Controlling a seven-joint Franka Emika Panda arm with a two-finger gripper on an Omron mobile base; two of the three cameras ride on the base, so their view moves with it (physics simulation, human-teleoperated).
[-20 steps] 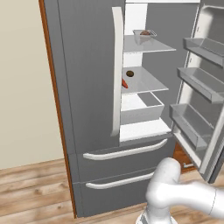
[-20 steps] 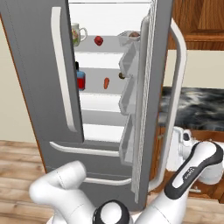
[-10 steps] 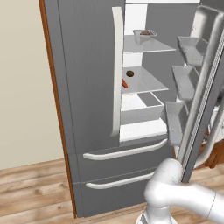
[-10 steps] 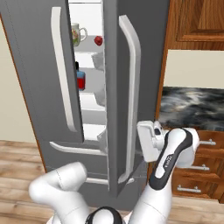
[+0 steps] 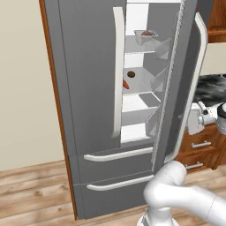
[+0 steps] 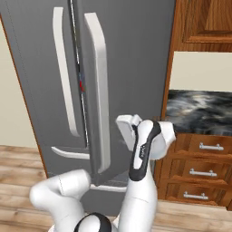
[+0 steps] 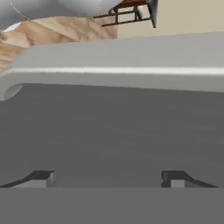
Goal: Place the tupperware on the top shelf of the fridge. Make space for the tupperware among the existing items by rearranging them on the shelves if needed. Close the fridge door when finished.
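Note:
The grey fridge has its left door shut and its right door swung almost closed. Through the remaining gap I see the tupperware resting on the top shelf. One shelf lower lie a carrot and a dark-brown lump. A sliver of red bottle shows in the slit between the doors. My gripper is open against the right door's outer face beside its white handle. The fingertips stand wide apart with only grey door surface between them.
Wooden drawers and a dark stone counter stand right of the fridge, with a wooden upper cabinet above. A beige wall lies to the left. Wood floor runs in front.
The right fridge door has swung from wide open to nearly shut. My arm has followed it leftward, hand against its outer face.

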